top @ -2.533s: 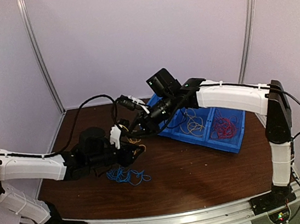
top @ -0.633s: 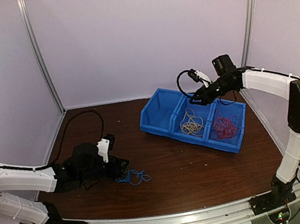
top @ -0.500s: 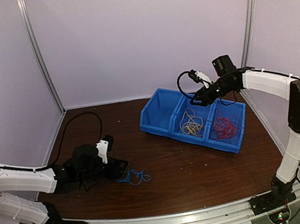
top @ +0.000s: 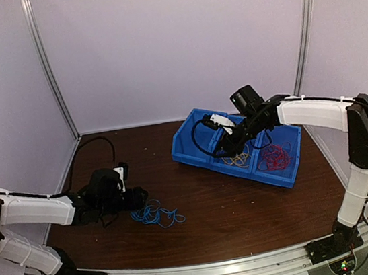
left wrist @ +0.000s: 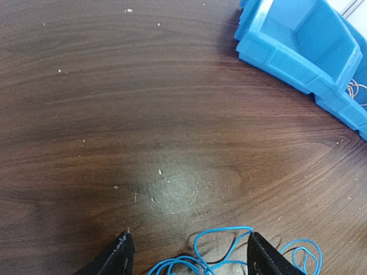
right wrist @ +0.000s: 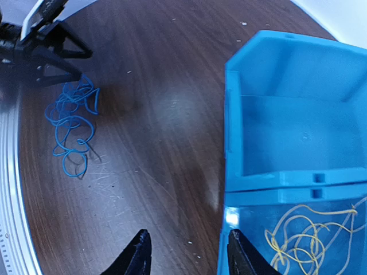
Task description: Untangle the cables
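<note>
A tangle of blue cables (top: pixel 155 214) lies on the brown table at front left. My left gripper (top: pixel 141 199) sits low at its left edge, open. In the left wrist view, a blue cable loop (left wrist: pixel 223 229) lies on the table between the spread fingertips of the left gripper (left wrist: pixel 190 235), untouched. Yellow cables (top: pixel 237 154) fill the middle compartment of a blue bin (top: pixel 187 152), and red cables (top: pixel 275 157) the right one. My right gripper (top: pixel 220 147) hovers open and empty over the bin's front-left side. The right wrist view shows the right gripper (right wrist: pixel 188 235), the blue cables (right wrist: pixel 64 109) and the yellow cables (right wrist: pixel 309 235).
The bin's left compartment (right wrist: pixel 292 132) holds nothing; its wall (left wrist: pixel 298 63) shows at the top right of the left wrist view. A metal rail (top: pixel 209 273) runs along the table's near edge. Upright poles (top: pixel 49 67) stand at the back corners.
The right arm swung from above the bin's back down and left to its front-left side. The left gripper drew back a little to the left, and its jaws spread wider.
</note>
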Controlling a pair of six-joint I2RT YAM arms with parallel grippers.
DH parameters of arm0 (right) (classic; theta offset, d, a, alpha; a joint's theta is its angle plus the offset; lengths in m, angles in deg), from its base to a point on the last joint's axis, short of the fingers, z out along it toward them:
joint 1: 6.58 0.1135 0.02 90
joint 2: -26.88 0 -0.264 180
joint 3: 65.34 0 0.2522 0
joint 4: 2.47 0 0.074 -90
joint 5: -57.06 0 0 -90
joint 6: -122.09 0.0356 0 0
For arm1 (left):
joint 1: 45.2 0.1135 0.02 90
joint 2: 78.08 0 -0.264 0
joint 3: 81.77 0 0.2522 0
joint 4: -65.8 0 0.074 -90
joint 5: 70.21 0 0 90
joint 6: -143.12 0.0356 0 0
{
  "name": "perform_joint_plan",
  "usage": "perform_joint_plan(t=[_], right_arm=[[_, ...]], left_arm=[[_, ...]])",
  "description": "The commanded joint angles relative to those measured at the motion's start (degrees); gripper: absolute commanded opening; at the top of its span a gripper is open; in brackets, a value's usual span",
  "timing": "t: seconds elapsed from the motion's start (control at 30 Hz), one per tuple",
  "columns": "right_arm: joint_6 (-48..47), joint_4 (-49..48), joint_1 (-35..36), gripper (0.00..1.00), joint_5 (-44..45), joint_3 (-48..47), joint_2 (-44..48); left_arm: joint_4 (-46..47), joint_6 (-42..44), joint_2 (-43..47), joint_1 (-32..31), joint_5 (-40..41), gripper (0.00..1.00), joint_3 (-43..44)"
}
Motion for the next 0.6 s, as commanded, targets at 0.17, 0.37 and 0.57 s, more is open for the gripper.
perform_joint_plan(t=[0.17,0.37,0.57], right_arm=[[-7.5,2.5,12.4,0.48,-1.2,-4.0,-7.5],[-9.9,2.5,20.1,0.52,-0.2,-9.9,-14.3],[-9.0,3.9,24.8,0.52,3.8,-18.3,-22.5]], left_arm=[[2.8,-2.3,-3.9,1.0,-7.8,0.68,-0.6],[5.9,-3.8,-5.5,1.0,-9.4,0.66,-2.6],[6.1,-3.9,-5.5,1.0,-12.5,0.64,-2.3]])
